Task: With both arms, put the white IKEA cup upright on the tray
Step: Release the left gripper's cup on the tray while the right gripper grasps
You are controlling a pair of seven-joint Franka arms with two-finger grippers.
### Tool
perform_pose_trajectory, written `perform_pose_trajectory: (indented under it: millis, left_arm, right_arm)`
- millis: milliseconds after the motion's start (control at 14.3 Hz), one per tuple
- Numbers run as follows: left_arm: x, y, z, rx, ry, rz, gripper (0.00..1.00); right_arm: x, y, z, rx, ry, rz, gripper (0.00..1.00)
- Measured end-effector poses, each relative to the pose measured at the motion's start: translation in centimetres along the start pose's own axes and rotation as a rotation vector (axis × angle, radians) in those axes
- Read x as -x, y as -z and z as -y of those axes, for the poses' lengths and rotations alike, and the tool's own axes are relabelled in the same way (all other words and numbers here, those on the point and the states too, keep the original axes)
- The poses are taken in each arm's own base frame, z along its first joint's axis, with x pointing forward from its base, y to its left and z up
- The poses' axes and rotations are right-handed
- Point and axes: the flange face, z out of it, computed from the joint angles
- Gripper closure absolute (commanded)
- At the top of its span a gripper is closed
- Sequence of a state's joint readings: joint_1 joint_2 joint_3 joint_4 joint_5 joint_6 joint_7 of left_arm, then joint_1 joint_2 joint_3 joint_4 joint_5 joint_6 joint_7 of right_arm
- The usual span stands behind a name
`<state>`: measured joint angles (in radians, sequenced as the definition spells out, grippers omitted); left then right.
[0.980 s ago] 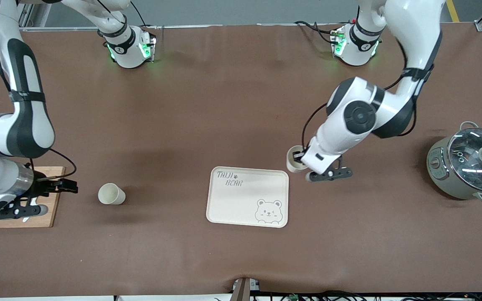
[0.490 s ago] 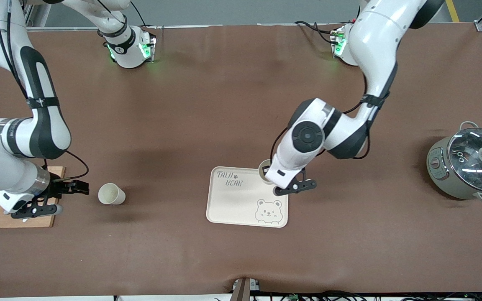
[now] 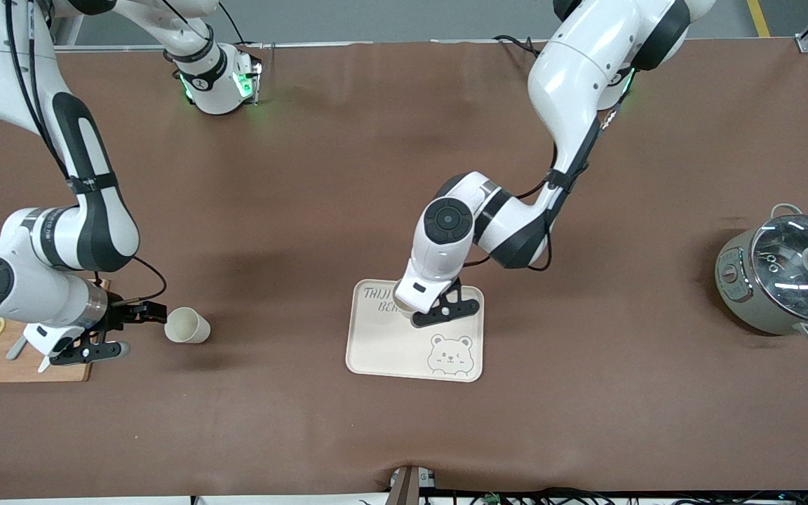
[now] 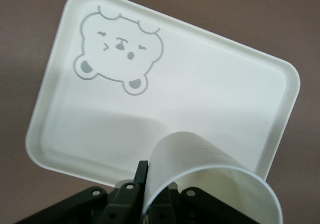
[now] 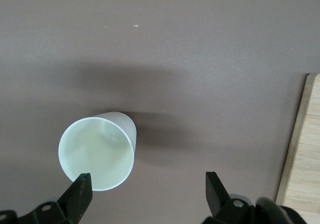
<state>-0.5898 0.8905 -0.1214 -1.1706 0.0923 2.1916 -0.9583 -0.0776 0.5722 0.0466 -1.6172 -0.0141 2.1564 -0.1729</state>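
Observation:
Over the end of the cream bear tray (image 3: 390, 347) that bears the lettering, my left gripper (image 3: 423, 314) is shut on the wall of a white cup (image 3: 402, 307); the wrist hides most of it. In the left wrist view the fingers (image 4: 142, 173) pinch the cup's (image 4: 200, 166) rim, with the tray (image 4: 200, 99) below. A second white cup (image 3: 186, 326) stands on the table with its mouth up, toward the right arm's end. My right gripper (image 3: 130, 328) is open beside it. The right wrist view shows this cup (image 5: 97, 154) near one fingertip (image 5: 82, 186), outside the open gripper (image 5: 147, 186).
A wooden cutting board (image 3: 32, 365) with lemon slices lies at the right arm's end of the table, its edge (image 5: 305, 149) showing in the right wrist view. A grey pot with a glass lid (image 3: 786, 280) stands at the left arm's end.
My left arm has carried its cup from beside the tray to over the tray. My right arm has moved off the cutting board toward the second cup, gripper still open.

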Motion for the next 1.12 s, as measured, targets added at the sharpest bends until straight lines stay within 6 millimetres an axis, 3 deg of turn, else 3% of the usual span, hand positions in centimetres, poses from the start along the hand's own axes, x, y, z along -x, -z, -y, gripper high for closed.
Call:
perform_pose_trajectory:
  millis: [420, 840, 1120]
  left_arm:
    - [1.7, -3.8, -2.0, 0.076, 0.01, -0.035, 1.0]
    - [3.1, -5.9, -2.5, 0.064, -0.007, -0.021, 1.0]
    - [3.4, -7.2, -2.2, 0.05, -0.007, -0.012, 1.0]
  right_arm:
    - [-0.5, -1.9, 0.5, 0.0, 0.01, -0.011, 0.0]
    - [-0.2, -5.6, 0.7, 0.003, 0.011, -0.041, 0.0]
    - [0.0, -6.3, 1.0, 0.003, 0.016, -0.04, 0.0]
